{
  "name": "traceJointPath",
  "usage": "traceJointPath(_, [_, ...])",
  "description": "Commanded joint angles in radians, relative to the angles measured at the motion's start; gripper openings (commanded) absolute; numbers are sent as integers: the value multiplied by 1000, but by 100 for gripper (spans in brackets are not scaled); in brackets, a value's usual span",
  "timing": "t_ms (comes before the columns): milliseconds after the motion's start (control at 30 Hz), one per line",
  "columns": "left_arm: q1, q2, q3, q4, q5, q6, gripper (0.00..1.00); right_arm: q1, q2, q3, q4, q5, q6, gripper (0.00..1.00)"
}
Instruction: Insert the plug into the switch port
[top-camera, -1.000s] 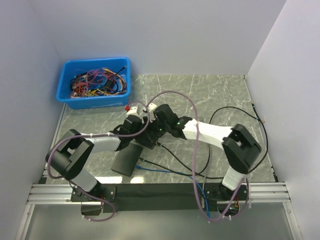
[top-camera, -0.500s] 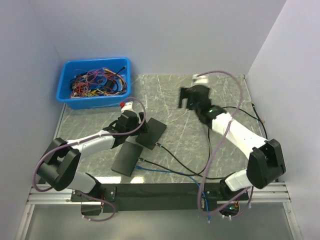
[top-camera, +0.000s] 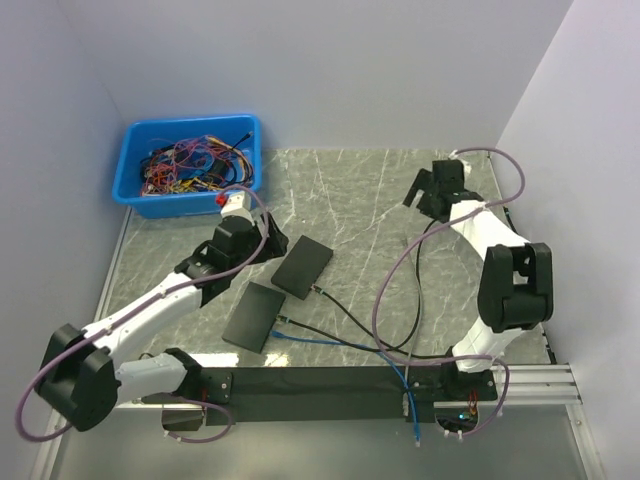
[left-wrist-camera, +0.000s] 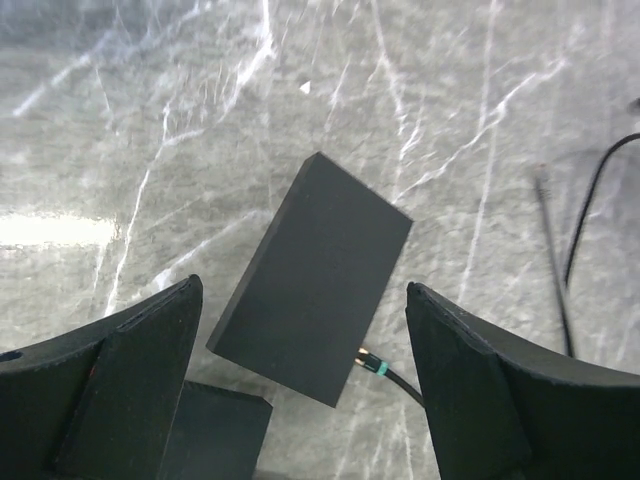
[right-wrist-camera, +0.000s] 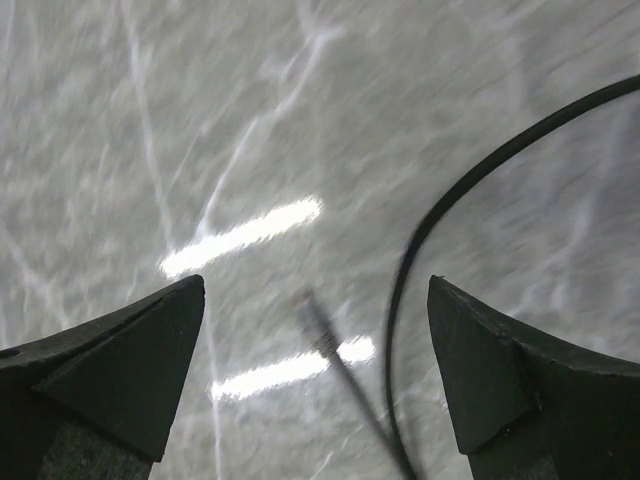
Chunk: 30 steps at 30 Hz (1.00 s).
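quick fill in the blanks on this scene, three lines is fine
The bin holding loose wires is ____ in colour.
The left gripper and the right gripper both stand ____.
Counting the upper black box and the lower black box, the flat boxes on the table number ____.
Missing words: blue; open; two.

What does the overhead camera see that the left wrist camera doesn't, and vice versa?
Only the overhead view shows the blue bin of wires, the right gripper and a blue cable. Only the left wrist view shows the gold-and-teal connector tip at the edge of the black switch box up close. Both show that box, a second black box and the marble table.
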Motion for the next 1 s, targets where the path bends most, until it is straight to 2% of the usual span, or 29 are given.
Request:
traceJointPath(0, [6, -75, 1, -36, -37, 13, 89, 74, -20, -27, 16, -100, 2, 98])
traceJointPath(100, [12, -99, -19, -36, -43, 13, 90, 129, -5, -45, 16, -73, -8, 96])
traceJointPath(267, [17, -92, -32, -23, -30, 13, 90, 136, 72, -12, -10, -100, -13, 90])
traceJointPath(633, [24, -90, -69, 5, -31, 26, 90, 132, 164, 7, -27, -60, -7, 62])
traceJointPath(967, [34, -86, -91, 28, -20, 29, 90, 123, 141, -16, -83, 24, -19, 61])
